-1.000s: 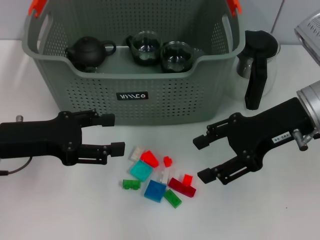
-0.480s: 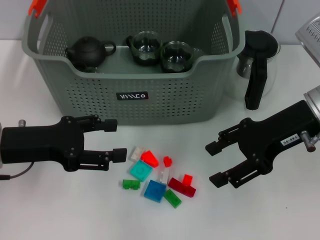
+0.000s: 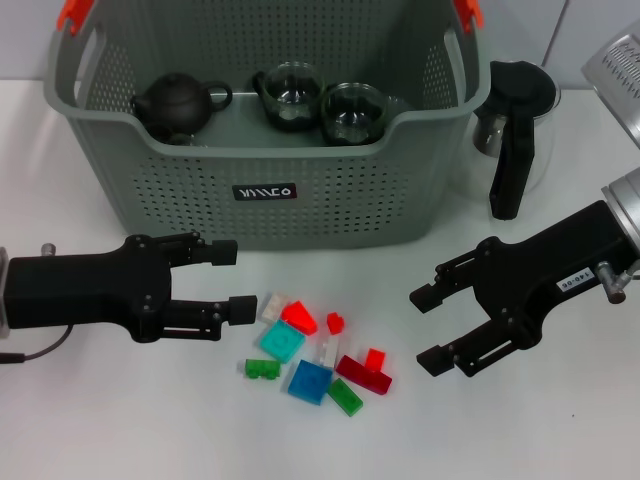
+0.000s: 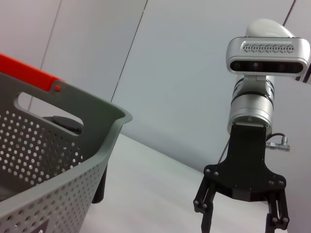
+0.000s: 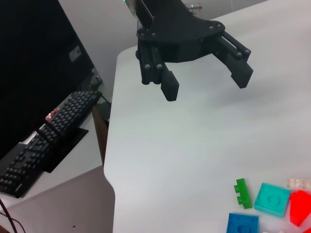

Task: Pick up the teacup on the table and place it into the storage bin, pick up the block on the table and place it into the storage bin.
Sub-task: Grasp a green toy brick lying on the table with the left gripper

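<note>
A scatter of blocks [image 3: 315, 350] lay on the near table [image 3: 150, 420]. The left gripper [image 3: 232, 280] hung spread-fingered just left of them, the right gripper [image 3: 425, 328] likewise to their right, both empty. Farther back, the storage bin [image 3: 270, 190] held two glass teacups [image 3: 322, 102] and a black teapot [image 3: 175, 103].

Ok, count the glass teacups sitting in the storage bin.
2: one teacup at the storage bin's middle, another touching it toward the robot's right. More may be hidden.
</note>
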Action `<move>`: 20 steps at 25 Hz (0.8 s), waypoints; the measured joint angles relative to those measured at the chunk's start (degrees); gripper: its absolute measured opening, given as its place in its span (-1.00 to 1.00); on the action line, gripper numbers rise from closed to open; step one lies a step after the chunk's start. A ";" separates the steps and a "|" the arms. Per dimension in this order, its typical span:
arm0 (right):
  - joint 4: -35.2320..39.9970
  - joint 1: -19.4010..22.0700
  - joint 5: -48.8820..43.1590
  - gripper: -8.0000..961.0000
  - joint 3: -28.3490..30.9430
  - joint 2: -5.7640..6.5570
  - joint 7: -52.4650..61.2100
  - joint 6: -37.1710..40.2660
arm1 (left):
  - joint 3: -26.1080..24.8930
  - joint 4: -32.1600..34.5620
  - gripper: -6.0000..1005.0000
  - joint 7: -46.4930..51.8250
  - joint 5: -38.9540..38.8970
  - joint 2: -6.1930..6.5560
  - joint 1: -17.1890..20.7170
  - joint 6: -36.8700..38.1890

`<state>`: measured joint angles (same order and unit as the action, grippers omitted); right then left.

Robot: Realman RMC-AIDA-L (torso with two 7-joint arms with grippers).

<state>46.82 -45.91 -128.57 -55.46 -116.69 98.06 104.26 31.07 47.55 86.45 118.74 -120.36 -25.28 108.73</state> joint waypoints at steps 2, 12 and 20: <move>-0.04 0.00 -0.01 0.70 0.00 -0.04 0.14 -0.13 | 0.15 0.00 0.76 -0.19 0.01 -0.08 0.01 -0.21; -0.12 -0.04 -0.08 0.71 0.00 -0.18 3.29 -0.90 | 0.01 -0.09 0.75 -0.83 -0.35 0.03 -0.25 -0.41; -0.02 -1.70 -0.10 0.71 -1.33 -0.67 13.48 1.06 | 0.36 0.08 0.74 -1.08 -0.03 0.18 -0.55 -0.37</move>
<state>46.81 -47.62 -128.67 -56.79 -117.35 111.54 105.32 31.44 47.63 85.37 118.71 -120.17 -25.83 108.36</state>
